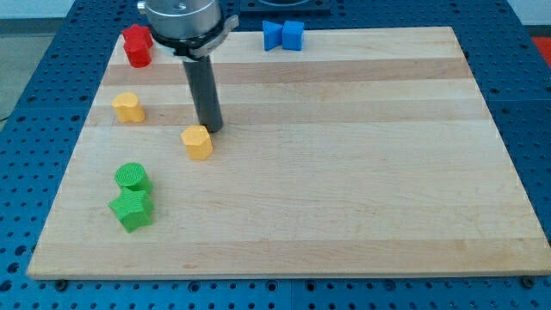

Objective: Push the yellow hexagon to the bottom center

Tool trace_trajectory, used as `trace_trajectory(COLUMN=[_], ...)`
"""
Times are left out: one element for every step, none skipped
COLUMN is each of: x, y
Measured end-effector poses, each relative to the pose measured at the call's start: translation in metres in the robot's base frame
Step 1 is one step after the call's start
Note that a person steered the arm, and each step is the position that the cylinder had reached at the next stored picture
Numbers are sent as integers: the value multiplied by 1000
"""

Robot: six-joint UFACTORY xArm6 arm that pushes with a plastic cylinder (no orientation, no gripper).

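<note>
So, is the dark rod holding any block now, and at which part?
Nothing is held. My tip only stands just above the yellow hexagon block, at its upper right edge; contact cannot be told.

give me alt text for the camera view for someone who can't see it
My tip rests on a wooden board just above and right of a yellow hexagon block, close to touching it. A yellow heart-like block lies to the view's left, a red block top left, two blue blocks at the top, and a green cylinder and green star lower left.
</note>
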State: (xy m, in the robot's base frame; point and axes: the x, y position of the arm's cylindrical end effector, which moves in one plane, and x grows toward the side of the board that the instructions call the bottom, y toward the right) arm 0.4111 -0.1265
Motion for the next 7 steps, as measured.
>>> trace_trajectory(x=[0,5,35,56,60,56,43], y=[-51,-75,-66,0,45,10,-37])
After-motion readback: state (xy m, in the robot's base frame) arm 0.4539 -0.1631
